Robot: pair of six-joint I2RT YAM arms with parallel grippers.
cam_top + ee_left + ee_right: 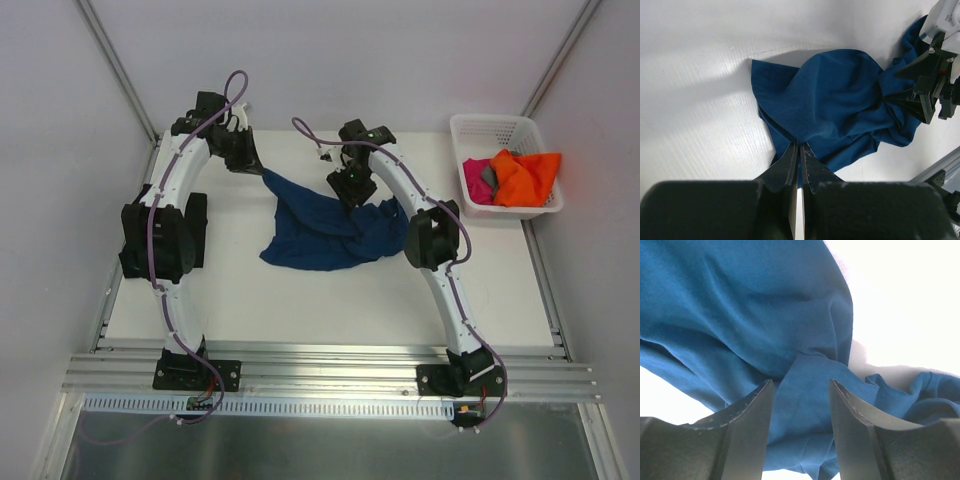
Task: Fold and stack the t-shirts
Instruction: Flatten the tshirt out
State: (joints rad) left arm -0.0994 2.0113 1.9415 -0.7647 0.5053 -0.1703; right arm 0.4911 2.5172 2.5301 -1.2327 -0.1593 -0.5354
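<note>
A navy blue t-shirt [325, 232] lies crumpled on the white table, mid-way between the arms. My left gripper [256, 166] is shut on its far left corner; in the left wrist view the jaws [799, 146] pinch the cloth [835, 100]. My right gripper [347, 190] hovers over the shirt's far edge, jaws open; in the right wrist view [801, 387] blue cloth [750, 315] lies between and below the fingers, not gripped. Orange [528, 178], magenta [476, 181] and grey [489, 176] shirts lie in the basket. No black shirt shows.
The white lattice basket [487, 127] stands at the far right corner of the table. Bare white table [300, 300] lies in front of the shirt. Metal rails [330, 375] run along the near edge, and grey walls close in both sides.
</note>
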